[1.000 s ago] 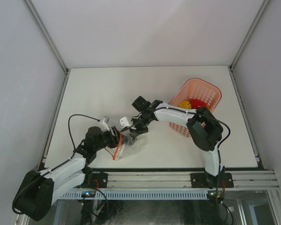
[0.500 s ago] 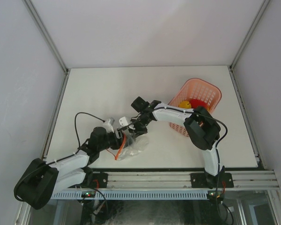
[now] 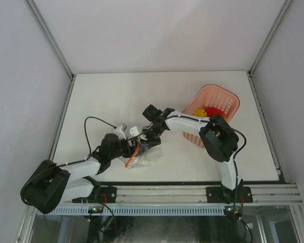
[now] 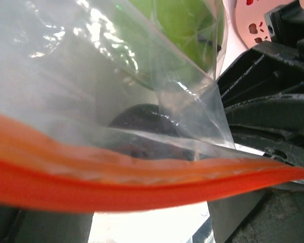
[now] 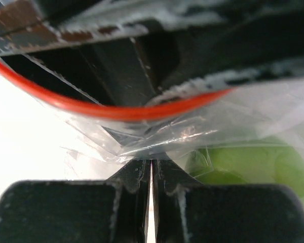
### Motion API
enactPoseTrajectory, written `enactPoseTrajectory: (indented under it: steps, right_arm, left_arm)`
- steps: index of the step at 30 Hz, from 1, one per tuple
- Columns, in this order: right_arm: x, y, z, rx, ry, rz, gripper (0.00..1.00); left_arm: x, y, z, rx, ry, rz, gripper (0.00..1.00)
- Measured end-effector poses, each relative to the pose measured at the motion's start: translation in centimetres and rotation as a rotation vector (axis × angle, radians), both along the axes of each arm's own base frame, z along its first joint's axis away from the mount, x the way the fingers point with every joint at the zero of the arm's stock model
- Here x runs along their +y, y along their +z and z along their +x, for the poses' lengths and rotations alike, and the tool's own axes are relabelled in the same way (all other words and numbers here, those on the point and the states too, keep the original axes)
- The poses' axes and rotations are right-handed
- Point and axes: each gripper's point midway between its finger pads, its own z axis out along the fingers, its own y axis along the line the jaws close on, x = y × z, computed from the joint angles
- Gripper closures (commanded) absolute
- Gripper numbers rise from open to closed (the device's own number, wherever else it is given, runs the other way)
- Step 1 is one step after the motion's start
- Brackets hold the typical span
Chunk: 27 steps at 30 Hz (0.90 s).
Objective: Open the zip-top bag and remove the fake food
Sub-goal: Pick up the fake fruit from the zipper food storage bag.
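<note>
The clear zip-top bag [image 3: 148,156] lies at the table's near middle, its orange-red zip strip [image 3: 133,155] on the left. My right gripper [image 3: 151,140] is shut on a fold of bag film [image 5: 157,147] just under the strip [image 5: 116,109]. My left gripper [image 3: 130,148] is at the bag's mouth. Its fingers stand wide apart and the strip [image 4: 116,182] runs across in front of their tips. Inside the bag I see a light green fruit [image 4: 182,25], which also shows in the right wrist view [image 5: 248,164], and a blackish piece [image 4: 142,119].
A pink basket [image 3: 224,95] stands at the right and holds a yellow piece [image 3: 200,112] and a red piece [image 3: 216,112]. The right arm's black links [image 4: 273,101] sit close beside the left gripper. Metal rails edge the table.
My left gripper has moved forward and to the right, up to the bag's zip strip. The strip end has shifted right with it. The right gripper has stayed in place.
</note>
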Motion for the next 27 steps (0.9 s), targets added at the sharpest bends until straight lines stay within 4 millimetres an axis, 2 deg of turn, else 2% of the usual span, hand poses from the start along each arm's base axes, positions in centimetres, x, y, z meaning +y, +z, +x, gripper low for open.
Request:
enactPoseTrajectory:
  steps: [9, 11, 13, 17, 23, 27]
  right_arm:
    - [-0.5, 0.0, 0.5, 0.017, -0.043, -0.015, 1.00]
    - [-0.5, 0.0, 0.6, 0.030, -0.061, -0.013, 1.00]
    - [-0.5, 0.1, 0.8, 0.041, -0.078, -0.008, 1.00]
    - [-0.5, 0.4, 1.3, 0.059, -0.109, 0.009, 1.00]
    - [-0.3, 0.4, 2.2, 0.031, -0.122, 0.023, 1.00]
    - [-0.4, 0.3, 3.1, -0.001, -0.137, 0.018, 1.00]
  left_arm:
    - [-0.5, 0.0, 1.1, -0.015, 0.009, -0.001, 0.23]
    - [-0.5, 0.0, 1.1, -0.017, 0.010, 0.000, 0.27]
    - [-0.5, -0.1, 1.2, -0.016, 0.015, 0.003, 0.38]
    - [-0.5, -0.1, 1.2, -0.007, 0.029, 0.000, 0.49]
    - [-0.2, -0.1, 1.0, 0.005, 0.049, 0.013, 0.50]
    - [0.7, 0.0, 0.5, 0.017, 0.075, 0.042, 0.47]
